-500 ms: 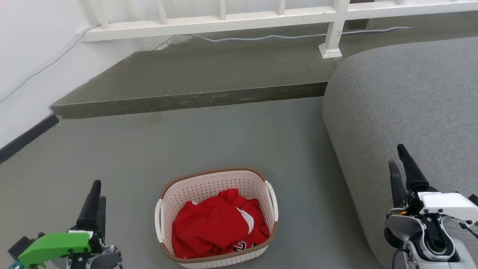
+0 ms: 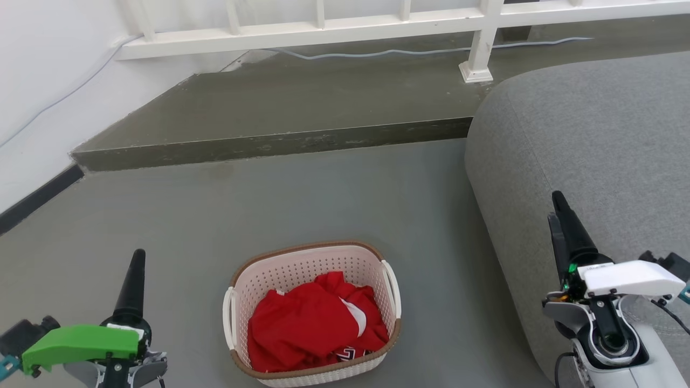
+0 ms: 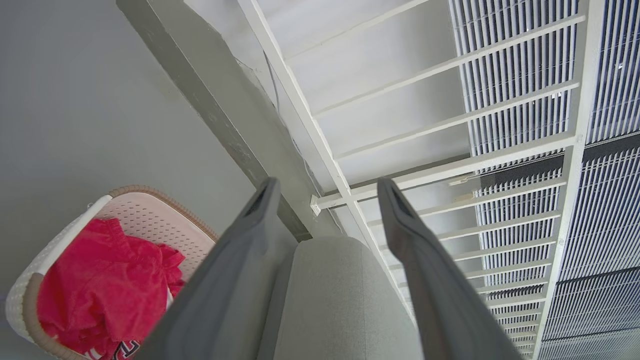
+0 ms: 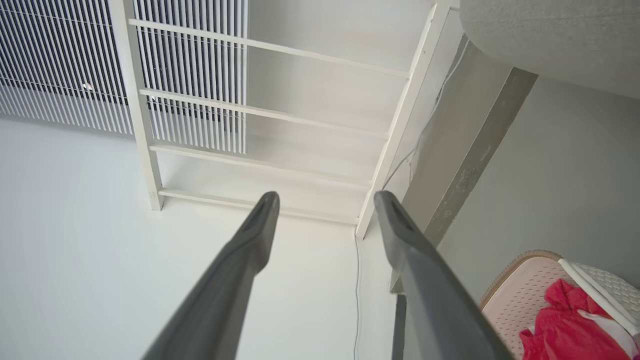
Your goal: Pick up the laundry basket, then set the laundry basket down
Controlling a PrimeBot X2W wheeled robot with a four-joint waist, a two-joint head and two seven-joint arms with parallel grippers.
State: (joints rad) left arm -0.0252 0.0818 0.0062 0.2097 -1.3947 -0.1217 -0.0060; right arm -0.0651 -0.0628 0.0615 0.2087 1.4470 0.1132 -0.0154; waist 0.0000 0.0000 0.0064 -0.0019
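The laundry basket (image 2: pixel 302 249) sits on the grey floor (image 2: pixel 345 188) low in the middle of the head view, a red garment (image 2: pixel 312 323) heaped inside, and it lies between the two arms: inward and to the right of the left gripper (image 2: pixel 137 260), inward and to the left of the right gripper (image 2: pixel 553 207). Its two white side handles face outward, the left handle (image 2: pixel 230 318) toward the left gripper and the right handle (image 2: pixel 392 288) toward the right one, so the grasp looks like a two-sided one, each arm closing in on its own handle. Both grippers stand open and empty, the wrist views showing each pair of fingers spread with nothing between them, both pointing past the basket rather than at it. The left gripper looks the nearer of the two; the right one hangs beside the grey sofa (image 2: pixel 593 134), well apart from its handle, so it probably has the longer sweep inward.
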